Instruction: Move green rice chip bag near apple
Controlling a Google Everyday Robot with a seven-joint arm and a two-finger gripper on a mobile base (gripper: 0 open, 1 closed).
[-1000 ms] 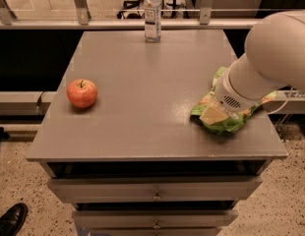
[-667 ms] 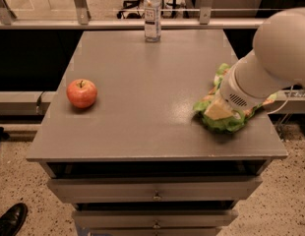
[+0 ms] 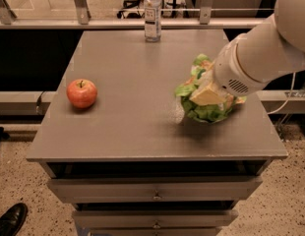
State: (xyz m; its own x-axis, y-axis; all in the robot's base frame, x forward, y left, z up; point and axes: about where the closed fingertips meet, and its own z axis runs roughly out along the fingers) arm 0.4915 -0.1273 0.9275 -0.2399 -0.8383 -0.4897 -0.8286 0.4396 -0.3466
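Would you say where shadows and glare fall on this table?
Camera view: soft shadow under the apple, a darker one beneath the green rice chip bag, where the gripper is; faint sheen on the table beside the bag.

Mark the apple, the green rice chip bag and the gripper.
apple (image 3: 81, 93): camera view, red front skin.
green rice chip bag (image 3: 206, 114): camera view, lower crinkled edge.
gripper (image 3: 207, 95): camera view, tan tip at the bag's middle.

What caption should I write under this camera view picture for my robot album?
The gripper grips the green rice chip bag over the grey table, with the apple well apart from it.
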